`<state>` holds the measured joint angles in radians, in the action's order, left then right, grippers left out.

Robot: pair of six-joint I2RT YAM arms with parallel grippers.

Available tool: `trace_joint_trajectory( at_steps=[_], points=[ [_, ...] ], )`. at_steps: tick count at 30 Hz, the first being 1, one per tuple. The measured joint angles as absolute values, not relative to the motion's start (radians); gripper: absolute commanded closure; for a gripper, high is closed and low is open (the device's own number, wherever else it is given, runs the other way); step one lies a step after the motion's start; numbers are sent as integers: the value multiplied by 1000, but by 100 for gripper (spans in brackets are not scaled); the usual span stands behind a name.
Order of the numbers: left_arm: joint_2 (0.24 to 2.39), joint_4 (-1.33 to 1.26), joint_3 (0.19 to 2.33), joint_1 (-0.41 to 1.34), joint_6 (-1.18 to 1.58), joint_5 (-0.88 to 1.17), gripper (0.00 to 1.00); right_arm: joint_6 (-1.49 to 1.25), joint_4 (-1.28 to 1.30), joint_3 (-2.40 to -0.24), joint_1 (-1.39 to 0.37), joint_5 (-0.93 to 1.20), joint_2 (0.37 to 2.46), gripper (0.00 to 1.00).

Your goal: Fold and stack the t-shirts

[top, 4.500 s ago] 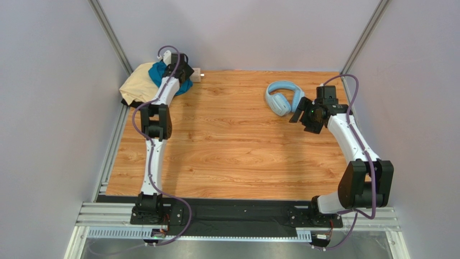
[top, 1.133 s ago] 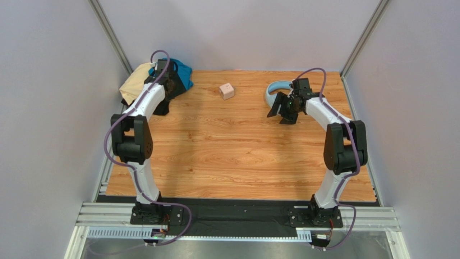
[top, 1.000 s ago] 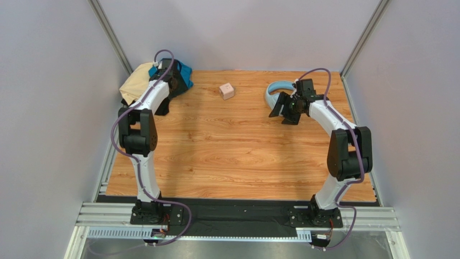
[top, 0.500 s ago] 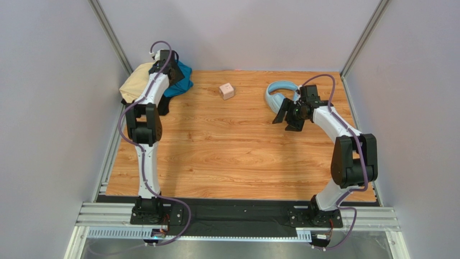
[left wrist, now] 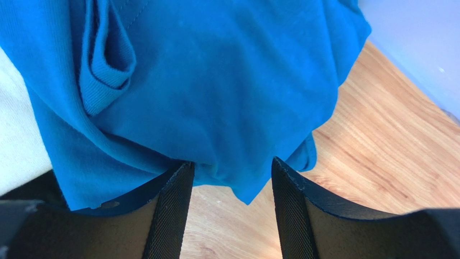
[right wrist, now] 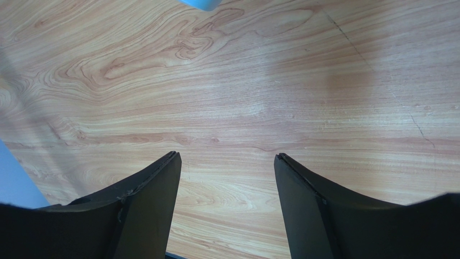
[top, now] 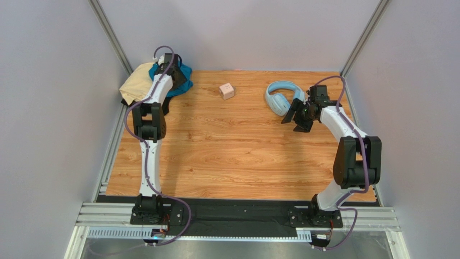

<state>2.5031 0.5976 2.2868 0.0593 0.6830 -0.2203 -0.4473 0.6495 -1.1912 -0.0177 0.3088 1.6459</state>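
My left gripper (left wrist: 232,168) is spread at the hem of the crumpled teal-blue cloth t-shirt (left wrist: 216,81), which lies against the pale tan cloth t-shirt (top: 134,86) at the far-left corner of the wooden table (right wrist: 243,97). My right gripper (right wrist: 227,157) hangs spread near the light-blue headphones (top: 278,97).

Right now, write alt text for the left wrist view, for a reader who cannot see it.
A crumpled blue shirt fills most of the frame, its lower edge reaching the gap between the open black fingers of the left gripper. Wooden table shows below and to the right, and a strip of pale tan shirt lies along the left edge.
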Motion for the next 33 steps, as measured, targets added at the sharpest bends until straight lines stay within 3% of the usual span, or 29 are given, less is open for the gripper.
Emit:
trace_joint_trajectory(
  at_steps=[6, 9, 11, 12, 13, 14, 17, 33],
  points=[
    [2506, 618, 2286, 59, 721, -210, 38, -448, 655, -1193, -12, 305, 1648, 31],
    [2525, 621, 2307, 59, 719, -206, 51, -449, 658, -1201, -12, 305, 1653, 31],
    [2542, 622, 2322, 59, 720, -204, 54, -450, 658, -1207, -12, 304, 1654, 32],
    [2551, 628, 2328, 59, 719, -204, 59, -451, 659, -1209, -12, 304, 1654, 31],
    [2558, 632, 2333, 59, 722, -205, 77, -452, 663, -1213, -12, 304, 1655, 31],
    [2564, 637, 2335, 59, 725, -205, 87, -453, 667, -1216, -12, 302, 1656, 31],
    [2575, 658, 2338, 59, 739, -204, 98, -452, 682, -1225, -12, 292, 1658, 31],
    [2480, 559, 2192, 62, 719, -170, 100, -486, 689, -1200, -12, 297, 1657, 33]
  ],
)
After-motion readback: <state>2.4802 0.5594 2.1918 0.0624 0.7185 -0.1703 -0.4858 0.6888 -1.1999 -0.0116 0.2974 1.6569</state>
